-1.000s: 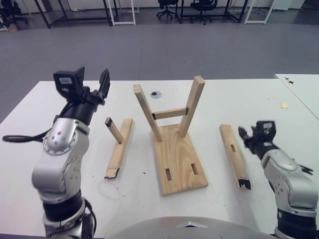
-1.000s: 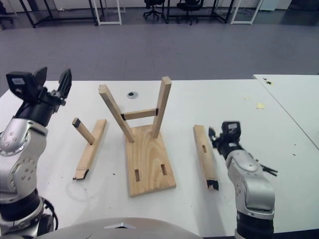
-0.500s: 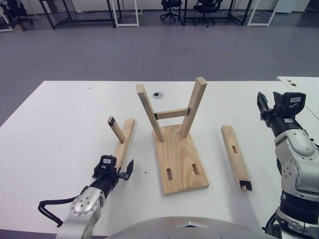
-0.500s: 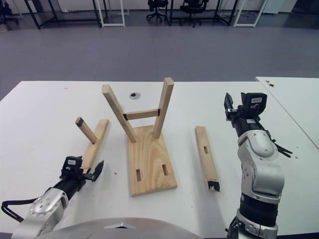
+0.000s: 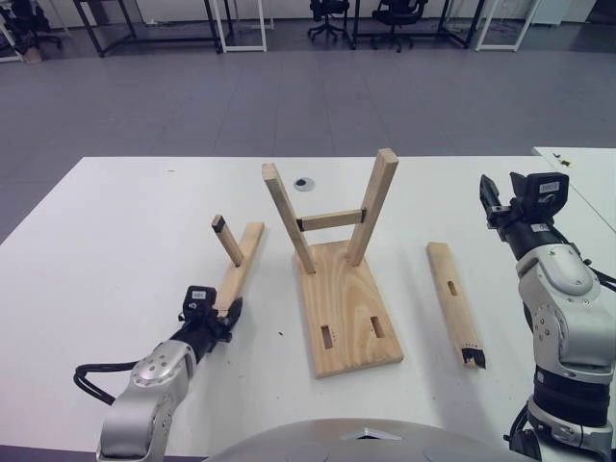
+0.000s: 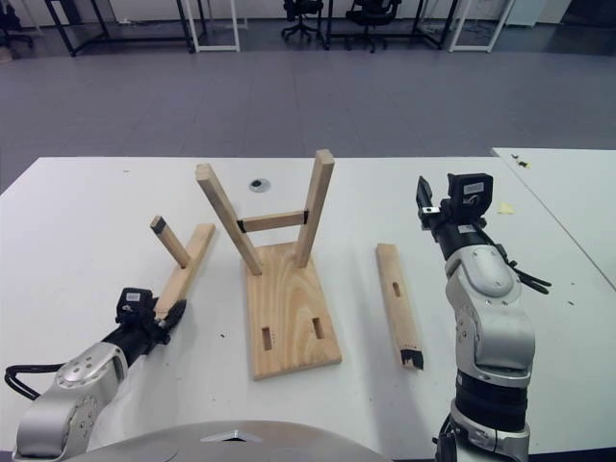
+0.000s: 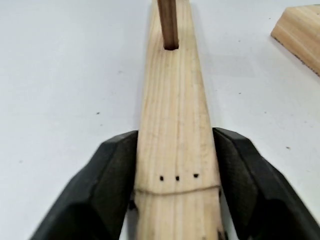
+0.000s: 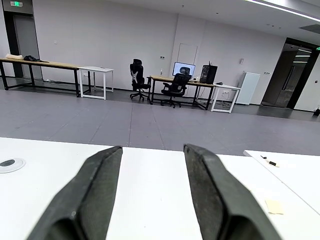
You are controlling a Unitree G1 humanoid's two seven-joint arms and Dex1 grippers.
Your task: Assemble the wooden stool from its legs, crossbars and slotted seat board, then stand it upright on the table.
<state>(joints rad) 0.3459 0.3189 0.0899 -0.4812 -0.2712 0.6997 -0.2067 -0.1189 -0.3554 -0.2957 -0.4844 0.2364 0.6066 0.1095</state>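
Observation:
The seat board (image 5: 351,308) lies flat at the table's middle. Two legs (image 5: 285,218) stand in its far slots, joined by a crossbar (image 5: 330,220); two near slots (image 5: 327,336) are bare. To its left lies a loose leg (image 5: 236,276) with a short crossbar (image 5: 227,241) sticking up from it. My left gripper (image 5: 223,313) is open, with its fingers (image 7: 112,170) on either side of that leg's near end (image 7: 175,150). Another loose leg (image 5: 452,302) lies right of the board. My right gripper (image 5: 496,197) hangs open above the table's right side, holding nothing.
A small round grommet (image 5: 304,183) sits in the table behind the stool parts. A second white table (image 5: 577,164) stands off to the right. Bare tabletop lies along the front and far left. Office chairs and desks (image 8: 170,85) stand far behind.
My left arm came down from its raised pose and slid forward until its fingers straddle the loose leg's near end. My right arm rose from the table and shifted slightly left.

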